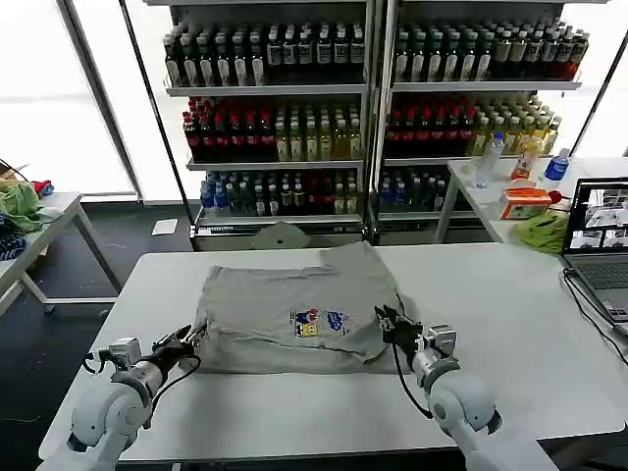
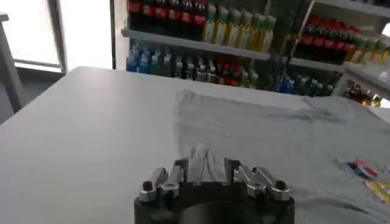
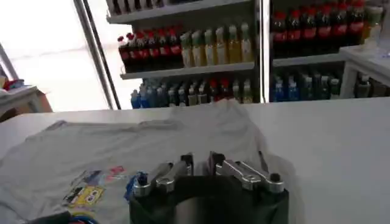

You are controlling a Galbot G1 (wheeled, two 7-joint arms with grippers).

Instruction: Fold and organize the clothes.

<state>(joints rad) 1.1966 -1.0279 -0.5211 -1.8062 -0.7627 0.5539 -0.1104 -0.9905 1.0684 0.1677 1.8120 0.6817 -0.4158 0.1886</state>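
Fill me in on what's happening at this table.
A two-armed robot is working on a light grey shirt with a small colourful chest print, spread on the white table. Its left gripper is at the shirt's near left corner, with a bit of fabric between its fingers in the left wrist view. Its right gripper sits at the shirt's right edge, fingers close together on the cloth. The shirt looks partly folded, with no neat final fold yet.

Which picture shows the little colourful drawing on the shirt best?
The head view: the drawing on the shirt is whole there. The left wrist view catches it at the edge; in the right wrist view the claw partly covers it.
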